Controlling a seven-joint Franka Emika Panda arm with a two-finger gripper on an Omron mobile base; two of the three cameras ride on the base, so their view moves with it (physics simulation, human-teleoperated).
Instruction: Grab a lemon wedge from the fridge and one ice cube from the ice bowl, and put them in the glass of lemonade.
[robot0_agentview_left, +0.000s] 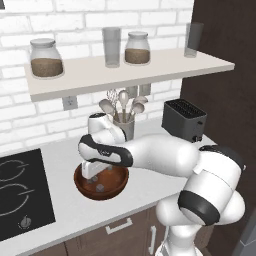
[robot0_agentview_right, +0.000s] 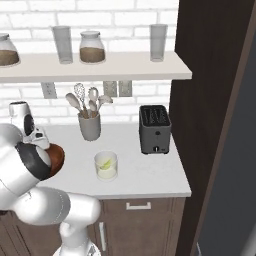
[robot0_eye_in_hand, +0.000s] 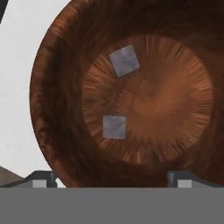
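Stove top (robot0_agentview_left: 20, 192): black, lying flush in the white counter (robot0_agentview_left: 60, 155) at far left.

Ice bowl (robot0_agentview_left: 101, 183): reddish-brown wood, sitting on the counter just right of the stove top. Two ice cubes are lying on its floor, apart from each other; in the hand view one ice cube (robot0_eye_in_hand: 114, 127) is resting nearer the finger tips, the second cube (robot0_eye_in_hand: 124, 60) farther off.

Gripper (robot0_eye_in_hand: 113, 178): hanging directly over the bowl, jaws standing wide apart and gripping nothing.

Utensil cup (robot0_agentview_right: 90, 126): grey, standing behind the bowl by the brick wall, holding spoons and a whisk.

Glass of lemonade (robot0_agentview_right: 106, 166): standing on the counter right of the bowl, a lemon wedge (robot0_agentview_right: 105, 163) already floating in it.

Toaster (robot0_agentview_right: 154, 129): dark, standing at right.
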